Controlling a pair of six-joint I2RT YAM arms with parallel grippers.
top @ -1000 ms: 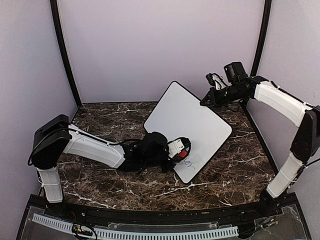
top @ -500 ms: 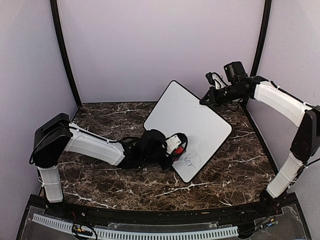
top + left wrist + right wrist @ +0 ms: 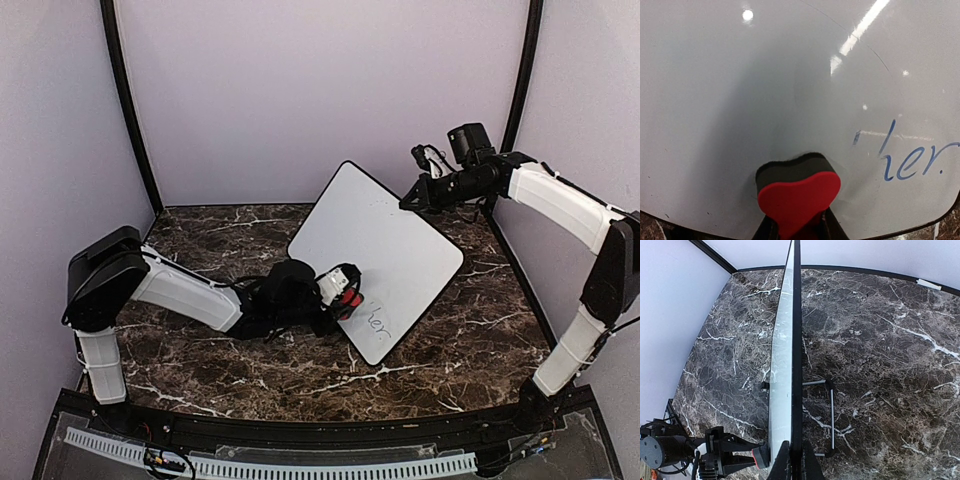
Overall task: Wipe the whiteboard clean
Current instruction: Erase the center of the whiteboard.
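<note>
The whiteboard [image 3: 385, 235] stands tilted on the marble table, with blue writing "her." [image 3: 910, 161] near its lower corner. My left gripper [image 3: 345, 297] is shut on a red heart-shaped eraser [image 3: 799, 196], whose black felt presses on the board just left of the writing. My right gripper [image 3: 408, 205] is shut on the board's upper right edge. In the right wrist view the whiteboard [image 3: 782, 365] runs edge-on up from my right gripper [image 3: 796, 462]. The eraser [image 3: 760, 458] touches its white face at lower left.
A thin wire stand [image 3: 830, 415] props the board from behind. The dark marble table [image 3: 200, 240] is bounded by lilac walls and black corner posts [image 3: 125, 100]. The left arm [image 3: 180, 292] lies low across the table's left half.
My left gripper has slid the eraser leftward across the board, away from the writing, so that more of the letters show. The right gripper and the board have stayed in place.
</note>
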